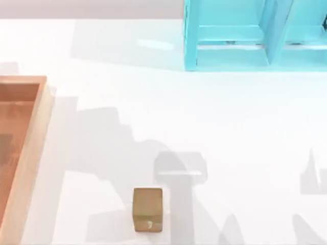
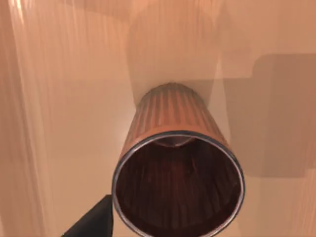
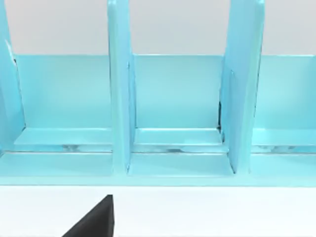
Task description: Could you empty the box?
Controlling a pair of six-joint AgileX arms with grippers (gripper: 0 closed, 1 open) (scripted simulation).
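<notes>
In our left wrist view, a single dark finger [image 2: 94, 221] of our left arm shows at the frame's edge, just beside the metal-edged rim of a copper-brown ribbed cylindrical cup [image 2: 175, 163]; we cannot tell how far the fingers are spread, nor whether they have hold of anything. The cup stands upright with its open mouth toward the camera, showing a dark wood-grained inside, and it rests on the orange-brown floor [image 2: 64, 98] of the box, where it casts a soft shadow. In our right wrist view, one dark finger [image 3: 96, 219] of our right arm shows over the white counter [image 3: 207, 212], and there too we cannot tell the spread of the fingers. Beyond it stands a turquoise shelf unit with upright dividers [image 3: 173, 113], its compartments facing the camera. From above, the large shallow open-topped wooden box with light tan walls [image 1: 31, 153] sits at the counter's left edge, partly cut off by the frame. A small brown cube with a pale mark on one face [image 1: 148, 209] rests on the white counter near the front, well apart from the box. The turquoise shelf unit stands at the far right of the counter.
</notes>
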